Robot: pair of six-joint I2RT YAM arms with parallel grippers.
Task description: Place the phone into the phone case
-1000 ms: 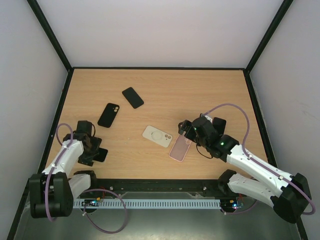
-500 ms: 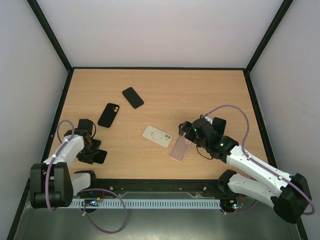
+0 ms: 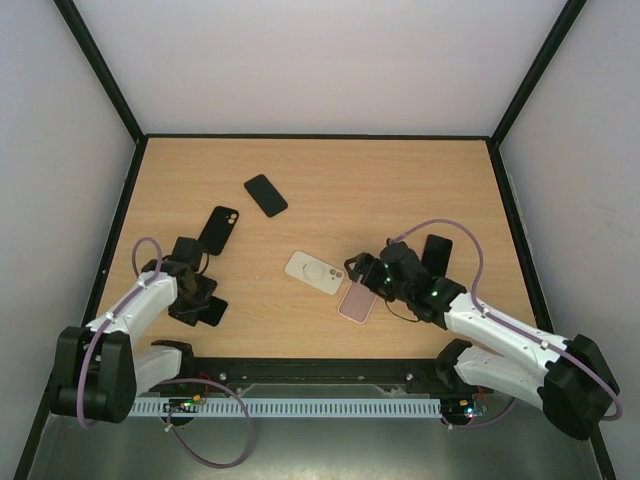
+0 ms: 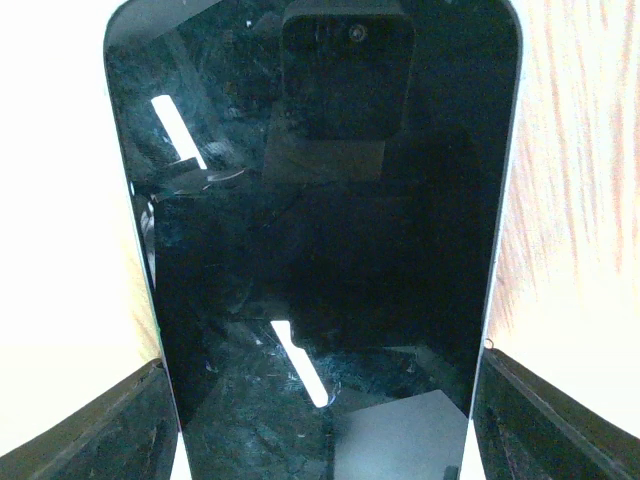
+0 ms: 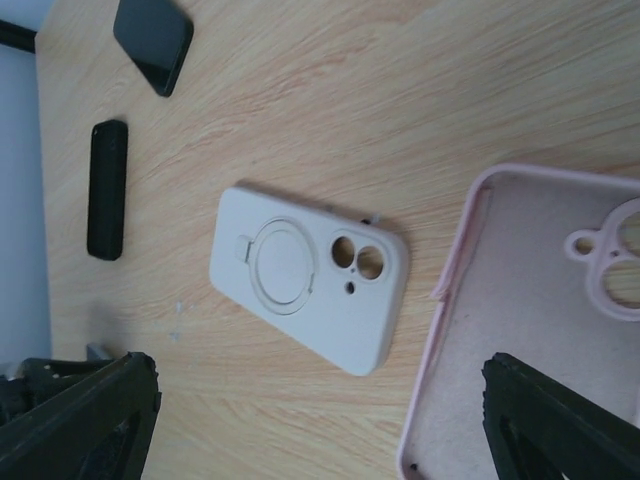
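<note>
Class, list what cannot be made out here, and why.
Left wrist view: phone fills the frame; whether the left gripper's jaws pinch it is cut off below.
Right wrist view: pink case cut by right and bottom edges.
Top view: right gripper covers the pink case's upper end.

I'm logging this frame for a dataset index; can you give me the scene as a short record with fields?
left pincer: straddles black phone, glossy face up; grip cannot be confirmed
right pincer: open, empty, between cream case and pink case
pink case: inside up, no phone in it
cream case: back up, beside pink case, not touching
spares: black slab with camera corner; plain black slab
surface: wooden table
</note>
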